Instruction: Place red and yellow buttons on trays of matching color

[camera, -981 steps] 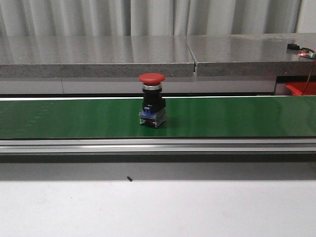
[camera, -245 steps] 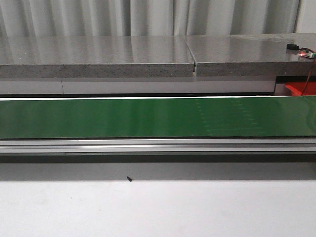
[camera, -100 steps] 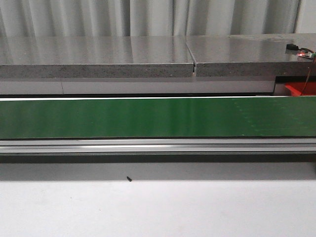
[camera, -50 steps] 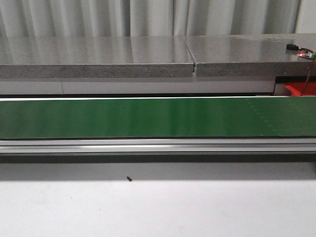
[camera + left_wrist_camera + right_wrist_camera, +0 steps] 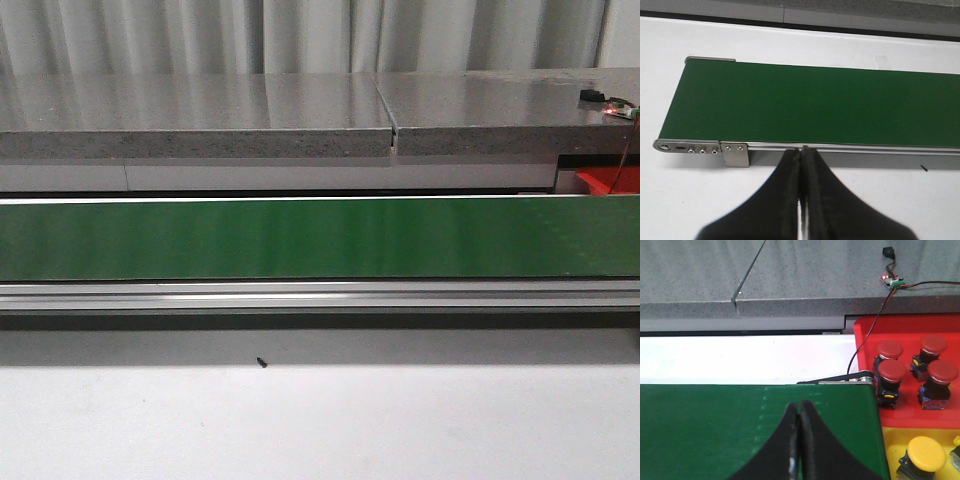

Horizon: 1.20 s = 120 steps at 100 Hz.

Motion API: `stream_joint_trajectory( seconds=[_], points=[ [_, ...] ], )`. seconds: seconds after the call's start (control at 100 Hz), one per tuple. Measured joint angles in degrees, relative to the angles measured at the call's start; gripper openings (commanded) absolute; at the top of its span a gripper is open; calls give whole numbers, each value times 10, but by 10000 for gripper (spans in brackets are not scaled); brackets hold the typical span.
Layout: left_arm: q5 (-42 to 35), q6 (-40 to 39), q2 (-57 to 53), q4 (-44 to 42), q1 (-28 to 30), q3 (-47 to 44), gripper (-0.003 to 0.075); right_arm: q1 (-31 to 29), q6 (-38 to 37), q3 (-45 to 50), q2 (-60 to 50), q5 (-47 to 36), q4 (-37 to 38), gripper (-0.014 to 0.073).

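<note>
While the green conveyor belt (image 5: 300, 238) runs bare across the front view, you have both arms over it with nothing in hand. Your left gripper (image 5: 801, 192) hangs at the belt's left end, jaws pressed together on nothing; your right gripper (image 5: 800, 440) is still moving above the right end, jaws likewise clenched and empty. That right-hand post makes sense: the red tray (image 5: 865, 340) lies just beyond the belt's end and holds 4 red buttons (image 5: 889, 349), and the yellow tray (image 5: 892, 440) beside it shows 2 yellow buttons (image 5: 926, 452). No button is on the belt, so your left arm appears to be waiting for the next arrival.
</note>
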<state>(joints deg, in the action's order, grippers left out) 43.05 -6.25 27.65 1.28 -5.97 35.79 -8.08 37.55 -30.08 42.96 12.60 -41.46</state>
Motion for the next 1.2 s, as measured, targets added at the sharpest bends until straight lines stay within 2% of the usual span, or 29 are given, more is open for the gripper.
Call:
stream_joint_trajectory(
  seconds=[0.63,0.86,0.99,1.2],
  points=[
    [0,0,0,0,0,0,-19,0,1,81,-196,16,0,-63],
    [0,0,0,0,0,0,-19,0,0,116,-231,28,3,-63],
    [0,0,0,0,0,0,-19,0,-64,131,-251,28,79,-63],
    [0,0,0,0,0,0,-19,13,-260,160,-285,3,273,-63]
  ],
)
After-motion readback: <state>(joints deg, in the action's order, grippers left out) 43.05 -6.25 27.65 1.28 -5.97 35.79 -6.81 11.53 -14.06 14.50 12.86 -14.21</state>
